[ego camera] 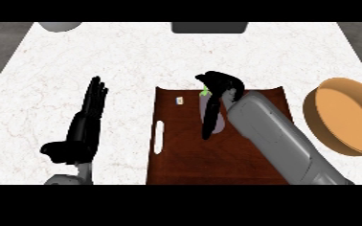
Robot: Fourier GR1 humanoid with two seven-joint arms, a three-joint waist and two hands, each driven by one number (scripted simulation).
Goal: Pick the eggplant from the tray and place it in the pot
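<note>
A steep downward look at a pale, marbled worktop (106, 52). Nearest the viewer, two grey forearms enter from the lower edge.

At the lower left, the left robot hand (84, 124) rests over the bare worktop, well apart from everything else. Its black fingers are straight and together, pointing away from the viewer, with the thumb sticking out to the left. It holds nothing.

In the lower middle lies a dark brown wooden tray (184, 163), running from the bottom edge up towards the centre. A white slot-shaped handle opening shows near its left side, and a small pale mark sits near its far left corner.

The right forearm crosses the tray diagonally from the lower right. At its end, the right robot hand (222, 88) hangs over the far part of the tray, fingers curved downward above the eggplant (216, 117). The eggplant shows as a pale purplish body beneath the hand, with a bit of green stem at its far end. It is over the tray; whether it touches the tray cannot be told.

To the right of the tray, partly cut off by the edge, stands the orange-tan pot (332, 117), round and open.

Farthest away, a grey rounded object (60, 26) and a dark grey rectangular object (210, 27) sit at the worktop's back edge.
</note>
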